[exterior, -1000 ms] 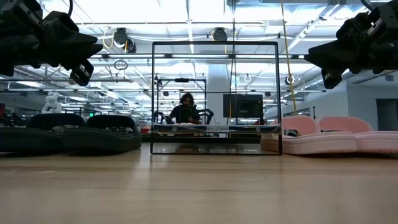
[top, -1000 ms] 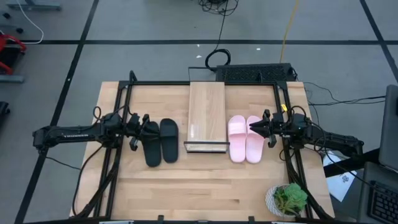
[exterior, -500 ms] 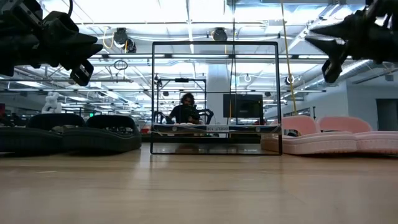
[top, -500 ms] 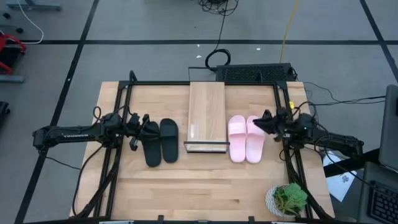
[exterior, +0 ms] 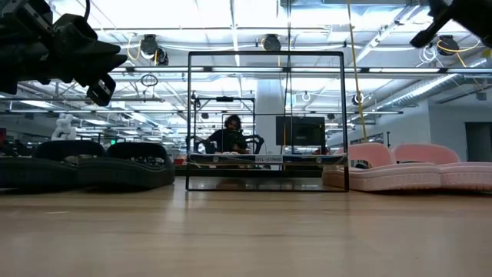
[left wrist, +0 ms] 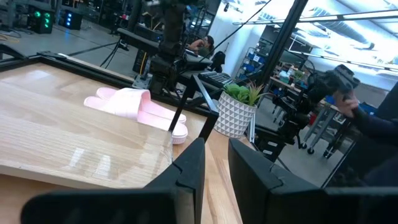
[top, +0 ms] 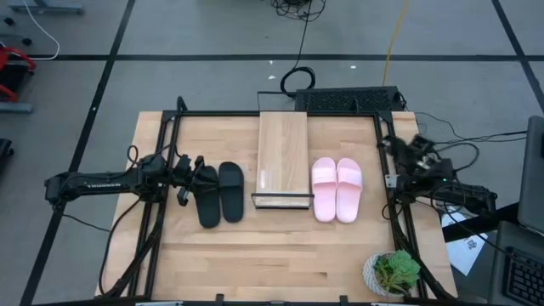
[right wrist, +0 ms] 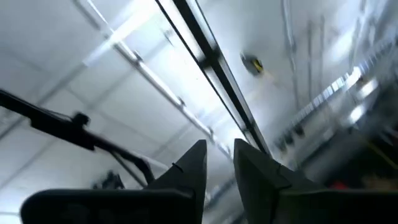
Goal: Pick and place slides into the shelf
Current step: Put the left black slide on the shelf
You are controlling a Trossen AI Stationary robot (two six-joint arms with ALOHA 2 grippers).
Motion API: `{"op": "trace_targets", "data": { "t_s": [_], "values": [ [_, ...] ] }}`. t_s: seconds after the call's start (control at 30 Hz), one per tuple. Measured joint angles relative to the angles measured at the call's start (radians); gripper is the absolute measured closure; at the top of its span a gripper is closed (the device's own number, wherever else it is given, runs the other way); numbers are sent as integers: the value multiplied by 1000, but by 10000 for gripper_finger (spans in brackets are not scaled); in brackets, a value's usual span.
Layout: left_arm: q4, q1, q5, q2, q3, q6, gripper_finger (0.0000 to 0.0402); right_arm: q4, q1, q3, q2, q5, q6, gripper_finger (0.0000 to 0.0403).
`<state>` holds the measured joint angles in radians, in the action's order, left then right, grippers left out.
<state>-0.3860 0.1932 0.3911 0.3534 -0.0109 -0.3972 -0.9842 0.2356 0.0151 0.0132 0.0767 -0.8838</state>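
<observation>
Two matte black slides (top: 219,194) lie side by side on their soles at table left, two pale pink slides (top: 337,189) at table right. Between them the shelf (top: 282,153), a narrow light-wood board with a dark frame rail (top: 282,201), is held raised above the table by its standing frame. My left gripper (top: 201,172) hovers slightly open above the left black slide, well over it in the low view (exterior: 104,69). My right gripper (top: 393,146) stands slightly open at the table's right edge, raised (exterior: 430,31) and tipped upward; its wrist view shows only ceiling past the fingers (right wrist: 219,162).
A potted plant in a white pot (top: 393,274) stands at the near right corner, also seen past the left fingers (left wrist: 239,112). A dark keyboard-like unit (top: 348,100) sits at the far edge. A person sits behind the table (exterior: 229,137).
My right gripper has drawn back from the pink slides toward the table's right edge, risen and tipped its fingers upward toward the ceiling. The slides and shelf have stayed where they were.
</observation>
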Motion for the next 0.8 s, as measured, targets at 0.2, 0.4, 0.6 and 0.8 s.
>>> {"op": "trace_targets", "data": {
  "t_s": [0.2, 0.4, 0.6, 0.8],
  "values": [
    [-26, 0, -95, 0, 0, -2, 332, -205, 0, 12, 0, 3, 108, 330],
    [-223, 0, -224, 0, 0, -138, 332, -180, 0, 53, 1, 28, 318, 330],
    [-482, 0, -350, -1, 0, -224, 332, -158, 0, 57, 1, 101, 358, 330],
    [-560, 1, -481, 0, 0, -170, 332, -106, 0, 58, 1, 134, 352, 330]
  ]
}}
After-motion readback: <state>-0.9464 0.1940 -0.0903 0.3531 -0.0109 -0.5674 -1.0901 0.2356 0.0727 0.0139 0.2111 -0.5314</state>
